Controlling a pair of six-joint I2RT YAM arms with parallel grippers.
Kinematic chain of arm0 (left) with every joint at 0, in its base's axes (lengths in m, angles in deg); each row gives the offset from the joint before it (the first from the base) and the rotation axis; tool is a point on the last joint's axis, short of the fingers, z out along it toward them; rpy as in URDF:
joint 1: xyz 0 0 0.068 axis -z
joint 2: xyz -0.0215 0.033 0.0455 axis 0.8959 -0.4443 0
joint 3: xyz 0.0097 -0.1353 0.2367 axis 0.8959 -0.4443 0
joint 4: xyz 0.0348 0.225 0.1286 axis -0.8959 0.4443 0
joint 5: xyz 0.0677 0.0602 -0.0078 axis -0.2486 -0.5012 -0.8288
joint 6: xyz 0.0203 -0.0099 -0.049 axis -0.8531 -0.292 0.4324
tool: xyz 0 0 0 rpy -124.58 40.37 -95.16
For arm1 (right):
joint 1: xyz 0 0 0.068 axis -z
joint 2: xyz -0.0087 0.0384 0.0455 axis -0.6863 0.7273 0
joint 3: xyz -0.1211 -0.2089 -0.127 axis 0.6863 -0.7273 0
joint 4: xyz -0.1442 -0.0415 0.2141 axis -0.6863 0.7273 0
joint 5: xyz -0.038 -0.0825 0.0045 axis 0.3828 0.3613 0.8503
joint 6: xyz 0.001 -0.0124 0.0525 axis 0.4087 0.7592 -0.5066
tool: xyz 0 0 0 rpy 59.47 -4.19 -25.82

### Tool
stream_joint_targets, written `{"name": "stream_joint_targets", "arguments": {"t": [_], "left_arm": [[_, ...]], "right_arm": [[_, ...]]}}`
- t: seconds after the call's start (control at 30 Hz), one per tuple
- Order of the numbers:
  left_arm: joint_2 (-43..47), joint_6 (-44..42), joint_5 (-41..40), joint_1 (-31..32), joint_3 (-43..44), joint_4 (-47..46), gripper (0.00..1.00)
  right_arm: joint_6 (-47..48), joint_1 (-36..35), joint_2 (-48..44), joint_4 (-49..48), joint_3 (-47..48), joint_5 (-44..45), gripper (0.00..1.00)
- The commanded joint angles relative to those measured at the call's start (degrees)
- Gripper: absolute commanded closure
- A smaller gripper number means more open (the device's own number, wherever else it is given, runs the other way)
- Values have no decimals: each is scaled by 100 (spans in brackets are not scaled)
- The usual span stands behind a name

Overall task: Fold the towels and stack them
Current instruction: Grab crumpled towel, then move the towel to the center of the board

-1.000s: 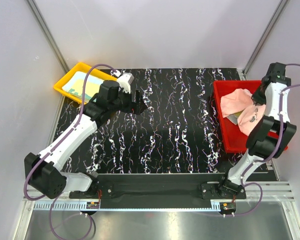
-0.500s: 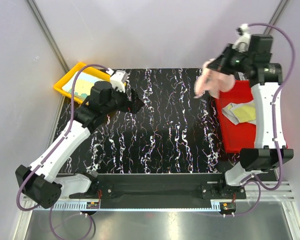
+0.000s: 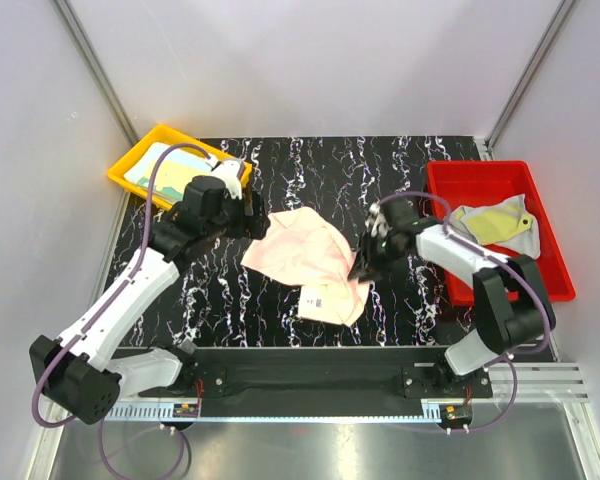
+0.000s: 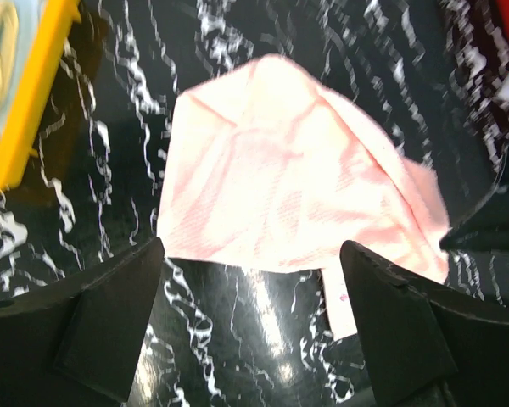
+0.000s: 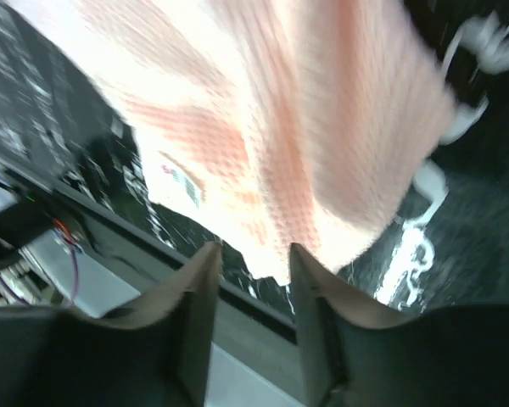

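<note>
The left gripper's (image 4: 250,254) jaws are held wide apart just beside the left side of a crumpled pink terry towel (image 3: 310,258). The right gripper's (image 5: 250,254) jaws are seen partly apart at the towel's right edge. The towel is spread near the middle of the black marbled table (image 3: 400,170). A pale yellow towel (image 3: 495,222) is seen in the red plastic tray (image 3: 450,180) at the table's right edge.

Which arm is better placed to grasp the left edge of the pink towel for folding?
Left. The left gripper is open right at that edge of the pink towel; the right gripper is at the opposite edge.
</note>
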Motion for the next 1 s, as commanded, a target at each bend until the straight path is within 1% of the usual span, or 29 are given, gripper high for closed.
{"name": "stream_joint_targets", "arguments": {"t": [0.0, 0.03, 0.07, 0.1, 0.13, 0.23, 0.27, 0.33, 0.37, 0.4, 0.43, 0.47, 0.5, 0.53, 0.57, 0.6, 0.67, 0.7, 0.77, 0.83, 0.97], "left_arm": [[-147, 137, -138, -24, -115, -18, 10], [-252, 242, -138, -24, -123, 17, 12], [-480, 312, -138, -24, -106, 78, 13], [-569, 383, -146, -24, -141, 113, 15], [-631, 584, -207, -32, -202, 114, 17], [-632, 1041, -278, -67, -693, -228, 18], [-597, 1138, -261, -94, -843, -508, 18], [-570, 1462, -121, -295, -1246, -738, 18], [-587, 1569, -7, -383, -1379, -948, 19], [-605, 1779, 81, -602, -1502, -1063, 19], [-605, 1877, 404, -699, -1773, -1186, 20], [-605, 1956, 459, -779, -1898, -1405, 21], [-588, 2096, 460, -875, -2012, -1494, 22], [-561, 2149, 399, -885, -2109, -1573, 22], [-552, 2202, 381, -902, -2258, -1704, 22], [-552, 2298, 355, -929, -2320, -1749, 23], [-482, 2396, 249, -929, -2522, -1916, 23], [-438, 2501, 214, -938, -2593, -1978, 23], [-272, 2598, 117, -938, -2733, -2162, 23], [-157, 2703, 91, -947, -2900, -2259, 23], [229, 2844, -269, -946, -3129, -2391, 23]], "right_arm": [[-3, -194, -233, -483, 52, 268, 51], [76, -186, -251, -359, 130, 418, 46], [102, -186, -260, -236, 236, 567, 45], [138, -194, -242, -113, 454, 803, 44], [208, -203, -216, -121, 561, 849, 44], [479, -220, 196, -401, 1132, 736, 44], [559, -238, 380, -480, 1507, 762, 46], [883, -343, 1004, -543, 2009, 1025, 48], [1015, -379, 1267, -525, 2630, 1060, 49], [1139, -440, 1783, -386, 2975, 1078, 50], [1392, -536, 2049, -306, 3327, 1078, 51], [1517, -615, 2321, -183, 4044, 1087, 51], [1622, -677, 2811, -8, 4382, 1200, 52], [1849, -747, 3034, 72, 4690, 1297, 53], [1974, -939, 3236, 134, 5215, 1402, 53], [2105, -1046, 3595, 160, 5411, 1673, 54], [2570, -1283, 3878, 143, 5841, 1903, 54], [2668, -1484, 4150, 186, 5983, 2174, 54], [2880, -1591, 4406, 283, 6369, 2186, 54], [3011, -1706, 4670, 319, 6494, 2107, 53], [3135, -1776, 4943, 196, 6635, 2010, 51]]}}
